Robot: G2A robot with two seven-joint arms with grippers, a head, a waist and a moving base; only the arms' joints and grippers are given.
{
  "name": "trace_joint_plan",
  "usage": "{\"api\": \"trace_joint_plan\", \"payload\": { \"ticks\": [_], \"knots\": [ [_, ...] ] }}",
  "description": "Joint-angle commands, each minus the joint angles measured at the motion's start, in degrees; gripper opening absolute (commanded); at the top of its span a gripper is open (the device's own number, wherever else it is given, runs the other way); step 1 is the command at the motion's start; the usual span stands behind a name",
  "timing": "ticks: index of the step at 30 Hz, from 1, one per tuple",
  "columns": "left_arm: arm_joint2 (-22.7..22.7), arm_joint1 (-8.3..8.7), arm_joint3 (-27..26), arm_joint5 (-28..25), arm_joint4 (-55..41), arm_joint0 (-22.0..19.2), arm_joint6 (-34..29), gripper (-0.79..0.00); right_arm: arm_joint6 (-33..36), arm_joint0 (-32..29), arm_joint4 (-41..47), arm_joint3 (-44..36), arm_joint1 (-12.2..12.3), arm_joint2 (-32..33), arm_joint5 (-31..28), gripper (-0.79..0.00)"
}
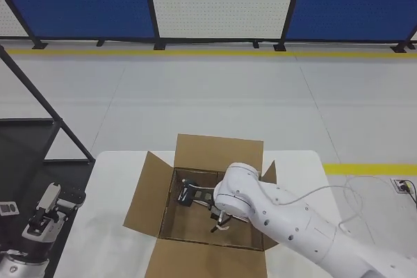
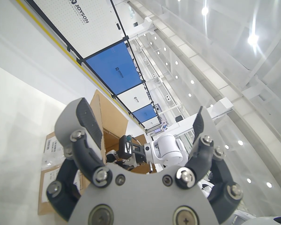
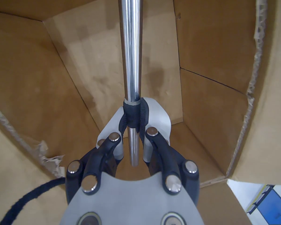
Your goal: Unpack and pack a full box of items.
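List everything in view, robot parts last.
cardboard box: one, brown, open on the table.
metal rod: one, silver, inside the box, in the right gripper.
table: one, white, under the box.
frame: one, black, beside the table.
partition panels: several, blue and white, along the far floor.
floor lines: two, yellow, on the floor.
right gripper: one, grey and black, shut on the rod inside the box.
left gripper: one, grey and black, open, beyond the table's edge.

The metal rod (image 3: 130, 47) is cut off at the right wrist view's edge.
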Motion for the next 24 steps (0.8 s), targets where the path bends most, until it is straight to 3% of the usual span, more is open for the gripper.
{"api": "trace_joint_plan", "payload": {
  "ticks": [1, 7, 17, 20, 24],
  "knots": [
    [0.0, 0.00, 0.0, 0.0, 0.0, 0.0, 0.0, 0.000, -1.4, 0.4, -0.2, 4.2, -1.1, -1.1, -2.9, -0.785],
    [0.0, 0.00, 0.0, 0.0, 0.0, 0.0, 0.0, 0.000, -3.2, 1.6, 0.9, 13.3, -5.2, -3.8, -7.2, -0.785],
    [0.0, 0.00, 0.0, 0.0, 0.0, 0.0, 0.0, 0.000, -3.2, 2.6, -1.3, 23.2, -11.8, -7.6, -9.3, -0.785],
    [0.0, 0.00, 0.0, 0.0, 0.0, 0.0, 0.0, 0.000, -2.9, 2.8, -1.1, 26.2, -13.4, -8.0, -10.3, -0.677],
    [0.0, 0.00, 0.0, 0.0, 0.0, 0.0, 0.0, 0.000, -3.2, 3.1, -1.2, 29.9, -15.3, -8.3, -11.7, -0.637]
  ]
}}
